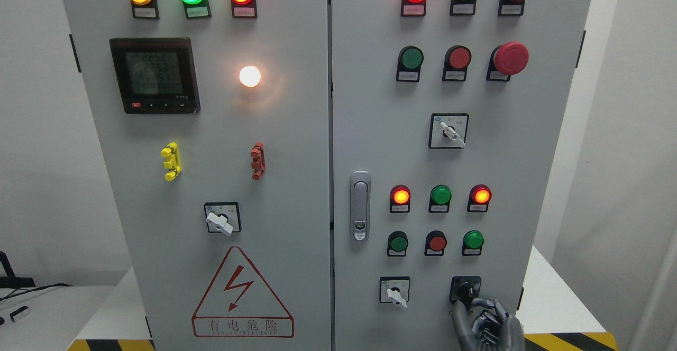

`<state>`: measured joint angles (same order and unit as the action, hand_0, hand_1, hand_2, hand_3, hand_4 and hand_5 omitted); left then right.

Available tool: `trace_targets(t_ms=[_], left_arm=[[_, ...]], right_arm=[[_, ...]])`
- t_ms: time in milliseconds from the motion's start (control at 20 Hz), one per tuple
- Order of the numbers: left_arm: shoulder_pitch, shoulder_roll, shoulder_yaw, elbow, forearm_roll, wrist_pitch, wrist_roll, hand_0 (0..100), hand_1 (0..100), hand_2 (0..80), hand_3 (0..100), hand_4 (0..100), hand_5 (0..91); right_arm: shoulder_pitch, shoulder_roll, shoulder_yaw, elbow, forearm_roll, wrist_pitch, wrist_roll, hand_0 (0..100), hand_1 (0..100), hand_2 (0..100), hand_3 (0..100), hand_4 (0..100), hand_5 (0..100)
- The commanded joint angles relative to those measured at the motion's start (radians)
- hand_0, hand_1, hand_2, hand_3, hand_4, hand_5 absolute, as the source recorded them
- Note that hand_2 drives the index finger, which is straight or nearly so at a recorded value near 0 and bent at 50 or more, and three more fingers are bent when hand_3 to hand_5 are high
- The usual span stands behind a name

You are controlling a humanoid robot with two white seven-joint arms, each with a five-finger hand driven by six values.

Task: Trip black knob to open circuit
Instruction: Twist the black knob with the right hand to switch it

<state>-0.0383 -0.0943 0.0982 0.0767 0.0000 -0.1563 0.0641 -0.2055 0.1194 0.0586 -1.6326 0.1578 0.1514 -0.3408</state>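
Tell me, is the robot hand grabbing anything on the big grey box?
It looks so: the right hand has its fingertips on the black knob at the door's bottom right, touching its lower part. How tight the hold is cannot be told.

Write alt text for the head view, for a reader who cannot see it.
The robot's right hand, grey with jointed fingers, reaches up from the bottom edge to the black rotary knob at the lower right of a grey metal control cabinet. Its fingertips are at the knob. Above are lit red, yellow and green indicator lamps and a red mushroom-shaped emergency button.
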Motion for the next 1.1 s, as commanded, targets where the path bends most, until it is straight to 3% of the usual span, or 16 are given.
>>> trace_targets(t_ms=[0, 1052], left_arm=[[0.000, -0.001, 0.000, 0.000, 0.005, 0.000, 0.000, 12, 39, 0.0, 0, 0, 0.0], [0.000, 0.001, 0.000, 0.000, 0.005, 0.000, 0.000, 12, 39, 0.0, 0, 0, 0.0]], right_arm=[[0.000, 0.000, 0.007, 0.000, 0.006, -0.001, 0.002, 40, 69, 59, 96, 96, 100], [0.000, 0.002, 0.017, 0.000, 0.008, 0.000, 0.019, 40, 69, 60, 97, 96, 100]])
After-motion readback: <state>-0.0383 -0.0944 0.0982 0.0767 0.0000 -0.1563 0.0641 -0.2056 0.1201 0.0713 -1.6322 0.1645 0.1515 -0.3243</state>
